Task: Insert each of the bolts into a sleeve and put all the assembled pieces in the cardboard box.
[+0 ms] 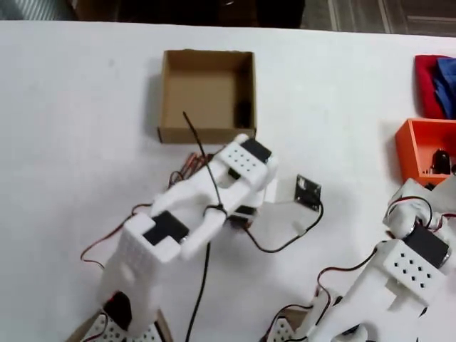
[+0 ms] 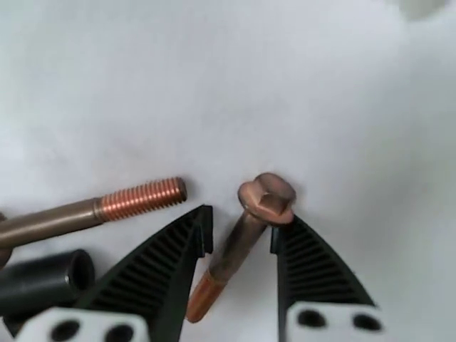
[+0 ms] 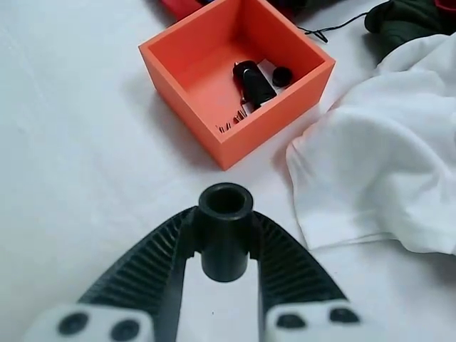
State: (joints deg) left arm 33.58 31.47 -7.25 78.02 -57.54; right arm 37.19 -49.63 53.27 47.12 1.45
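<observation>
Inside the released left gripper [image 2: 241, 226], a bolt [image 2: 235, 249] lies roughly along its axis, head toward the tips, while the right gripper [image 3: 224, 216] grasps a sleeve [image 3: 224, 246].

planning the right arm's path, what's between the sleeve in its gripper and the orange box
Only bare white table lies between the sleeve and the orange box, as the right wrist view shows.
</observation>
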